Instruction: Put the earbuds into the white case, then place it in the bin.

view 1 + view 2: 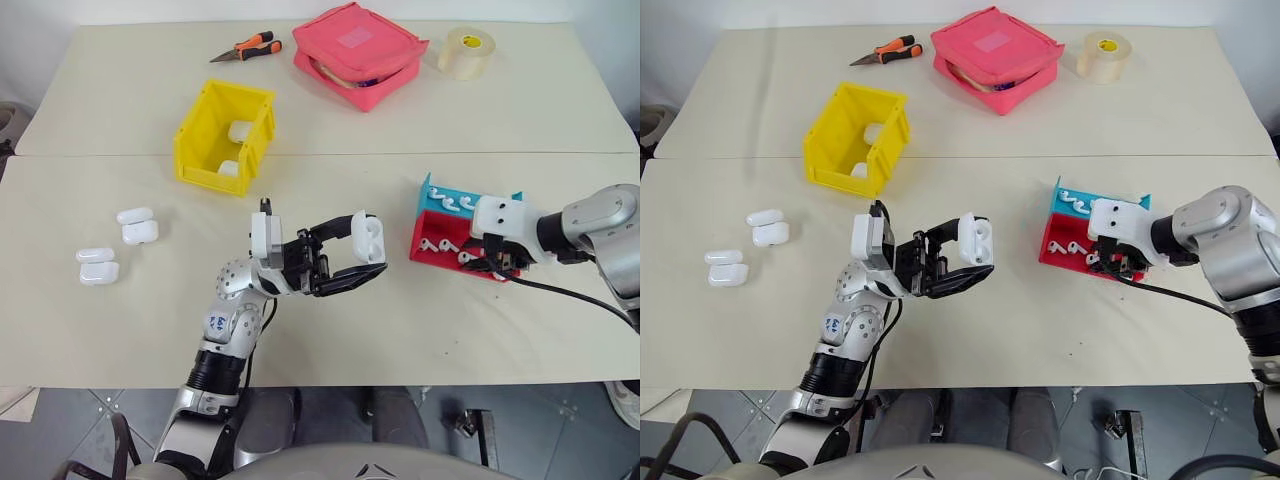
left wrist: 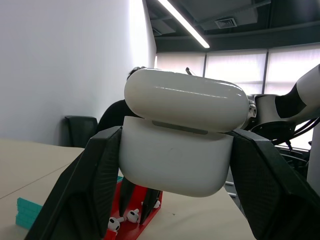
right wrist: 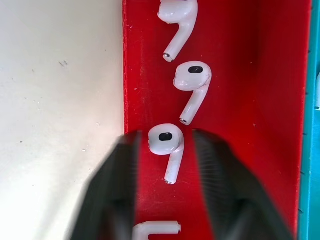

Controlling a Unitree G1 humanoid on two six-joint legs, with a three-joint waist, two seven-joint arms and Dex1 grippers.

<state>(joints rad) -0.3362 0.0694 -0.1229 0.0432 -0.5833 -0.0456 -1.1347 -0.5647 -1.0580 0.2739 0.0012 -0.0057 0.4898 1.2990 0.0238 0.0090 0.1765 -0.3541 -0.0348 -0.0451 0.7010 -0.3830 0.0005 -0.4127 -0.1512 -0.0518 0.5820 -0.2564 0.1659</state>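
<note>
Left eye view, pliers (image 1: pixel 247 47), pink pouch (image 1: pixel 360 53), tape roll (image 1: pixel 466 52) (far edge), beyond the bin (image 1: pixel 222 135)

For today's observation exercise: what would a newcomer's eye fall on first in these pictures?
First, the white case, lid open, held up over the table's middle by the left gripper. Next, the bright yellow bin behind it. Then the right gripper down in the red tray, fingers either side of one earbud.
</note>
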